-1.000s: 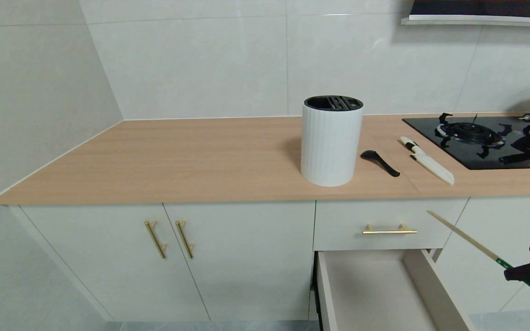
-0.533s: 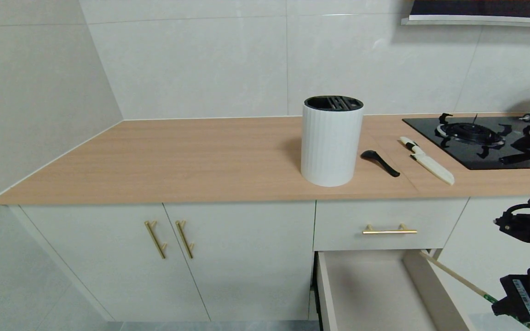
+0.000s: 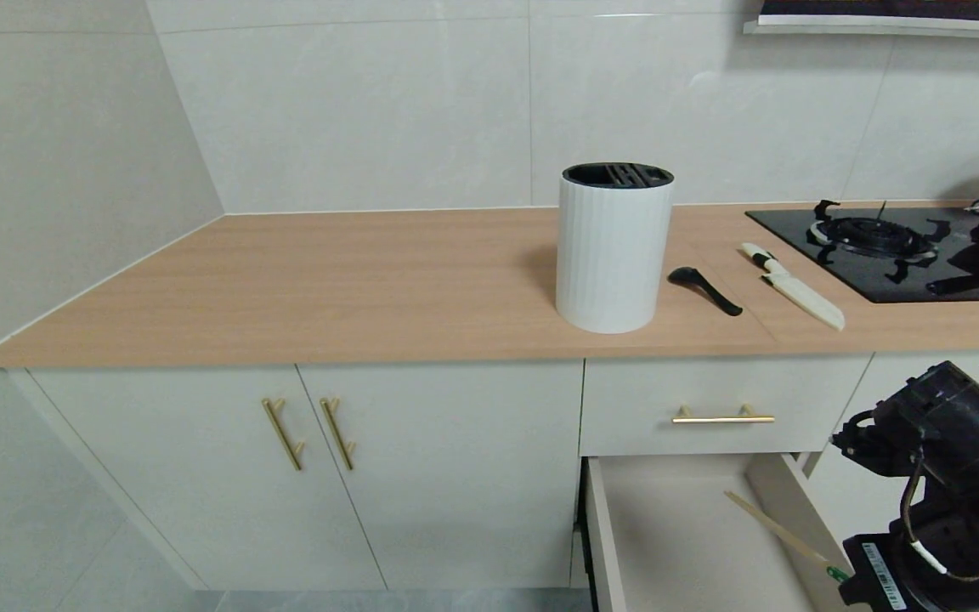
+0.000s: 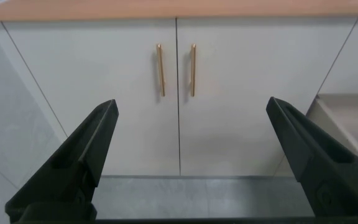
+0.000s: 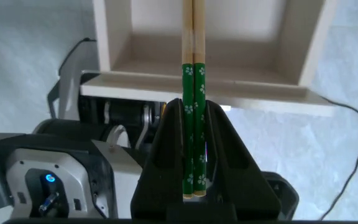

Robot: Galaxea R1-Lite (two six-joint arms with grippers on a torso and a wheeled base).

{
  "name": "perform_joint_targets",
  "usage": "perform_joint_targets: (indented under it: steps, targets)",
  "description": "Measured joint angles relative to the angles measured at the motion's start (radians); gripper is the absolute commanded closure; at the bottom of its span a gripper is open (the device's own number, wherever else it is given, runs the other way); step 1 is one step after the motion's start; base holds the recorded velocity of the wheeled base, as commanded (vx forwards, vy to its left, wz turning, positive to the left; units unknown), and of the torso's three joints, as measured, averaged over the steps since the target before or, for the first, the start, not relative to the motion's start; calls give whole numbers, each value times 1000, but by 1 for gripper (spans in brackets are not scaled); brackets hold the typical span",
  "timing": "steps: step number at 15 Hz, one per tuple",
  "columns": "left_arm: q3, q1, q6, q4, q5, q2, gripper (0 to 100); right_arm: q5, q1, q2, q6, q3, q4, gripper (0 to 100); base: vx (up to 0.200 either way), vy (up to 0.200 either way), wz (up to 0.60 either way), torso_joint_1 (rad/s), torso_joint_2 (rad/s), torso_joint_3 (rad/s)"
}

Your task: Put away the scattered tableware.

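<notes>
A pair of wooden chopsticks (image 3: 774,531) with green patterned ends (image 5: 192,124) is clamped in my right gripper (image 5: 192,152), which is shut on them. Their tips slant down into the open lower drawer (image 3: 685,544); whether they touch its floor I cannot tell. On the wooden counter (image 3: 328,280) lie a black spoon (image 3: 704,289) and a white knife (image 3: 791,285), to the right of the white ribbed utensil holder (image 3: 613,246). My left gripper (image 4: 191,155) hangs open in front of the cabinet doors (image 4: 178,93), holding nothing.
A black gas hob (image 3: 897,246) with a pan at its edge occupies the counter's right end. A closed drawer with a gold handle (image 3: 722,417) sits above the open one. Double cabinet doors with gold handles (image 3: 311,432) stand to the left.
The right gripper has lowered and moved toward the drawer, bringing the chopstick tips down from beside the drawer front into the open drawer. The head camera has shifted slightly.
</notes>
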Motion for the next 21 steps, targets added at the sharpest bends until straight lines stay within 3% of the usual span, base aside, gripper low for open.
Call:
perform_joint_targets:
  steps: [14,21]
  targets:
    - [0,0,0,1,0,0,0,-1,39,26,0,31,-143,100,0,0,0,-111,456,341]
    - [0,0,0,1,0,0,0,0,40,58,-6,26,-250,100,0,0,0,-7,67,62]
